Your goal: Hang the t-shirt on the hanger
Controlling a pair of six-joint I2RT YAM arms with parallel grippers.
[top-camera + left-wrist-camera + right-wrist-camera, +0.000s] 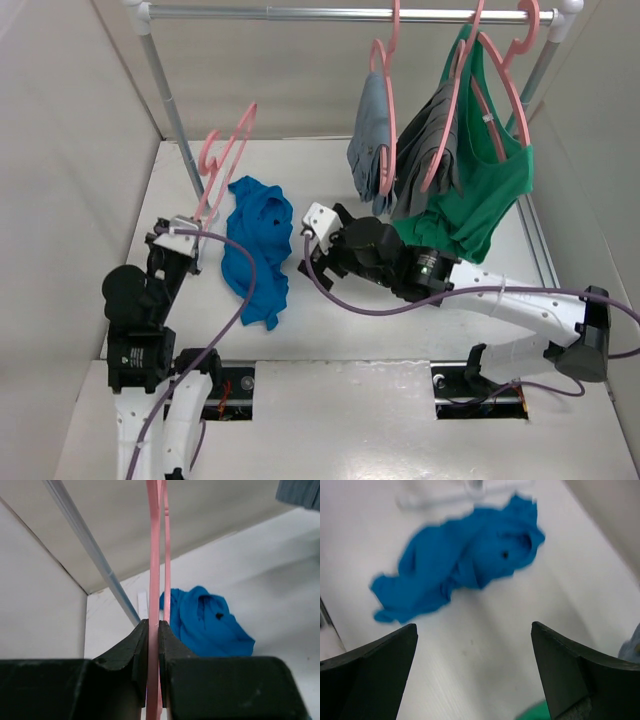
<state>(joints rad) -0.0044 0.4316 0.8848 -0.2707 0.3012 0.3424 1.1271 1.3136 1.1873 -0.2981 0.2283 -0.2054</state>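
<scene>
Walls: we see plain pale panels (60, 150) closing in the left, right and far sides of the work area.
Table: we see a white table (300, 170) running from the arm bases to the far wall, with a few faint marks on it.
Rail: a silver metal rail (300, 14) crosses the far top, carried on a slanted upright (165, 90) at the far left.
Hung clothes: a green tank top (490, 190) and grey garments (372, 140) hang from the right half of the rail on other pink hangers (390, 40); their hems reach down close to the right arm.
T-shirt: we find the t-shirt (258, 245) lying crumpled on the table, left of centre and between the two grippers. The heap is longer than it is wide, and its long axis runs far to near, with the broader bunched end far and a narrow tail near. Which end is the collar we cannot tell.
Hanger: we see the hanger (222, 160) off the table, just left of the t-shirt. It slants up from the grip toward the far right, hook end highest. The left wrist view shows it edge-on, rising straight up.
Left gripper: the left gripper (197, 228) is pinched tight on the hanger's thin frame.
Right gripper: the right gripper (318, 222) sits just right of the t-shirt, spread wide and holding nothing; its wrist view shows the blue cloth beyond the fingers.
</scene>
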